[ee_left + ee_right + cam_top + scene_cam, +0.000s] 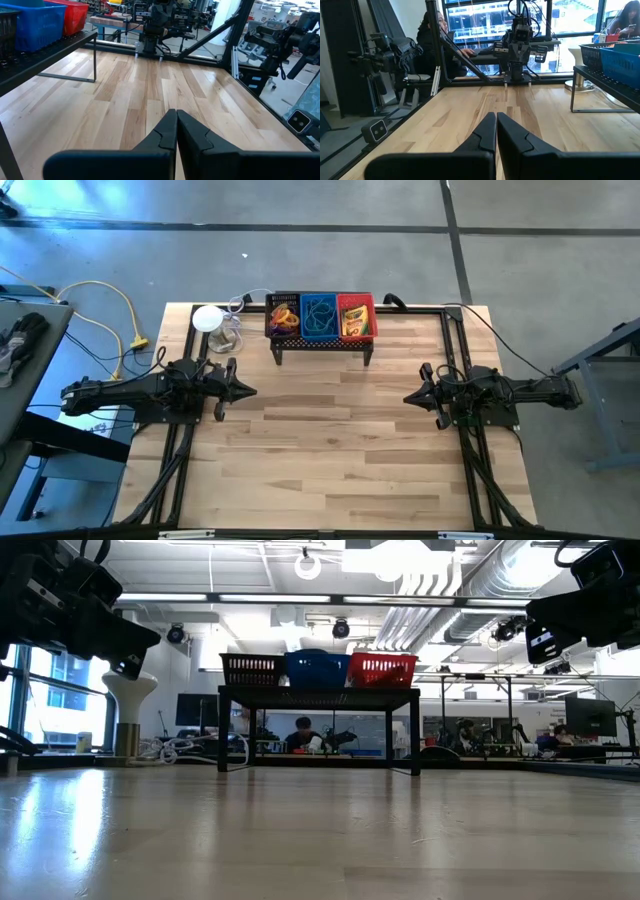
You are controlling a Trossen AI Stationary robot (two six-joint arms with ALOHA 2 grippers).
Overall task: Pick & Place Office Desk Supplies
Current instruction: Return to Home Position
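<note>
Three small mesh trays stand side by side on the black perforated stand (pixel 322 348) at the table's far side: a black tray (pixel 284 317) with orange and purple rings, a blue tray (pixel 320 317) with thin teal loops, and a red tray (pixel 356 318) with a yellow crayon-like box. They also show in the low view (pixel 318 670). My left gripper (pixel 250 391) is shut and empty above the table's left side. My right gripper (pixel 408 397) is shut and empty above the right side. Both point toward the table's middle.
A white round-topped lamp with a metal base stands at the far left next to the stand, with white cable coiled beside it. A black frame runs along the table's edges. Bare wood lies between the two grippers and toward the near edge (pixel 330 470).
</note>
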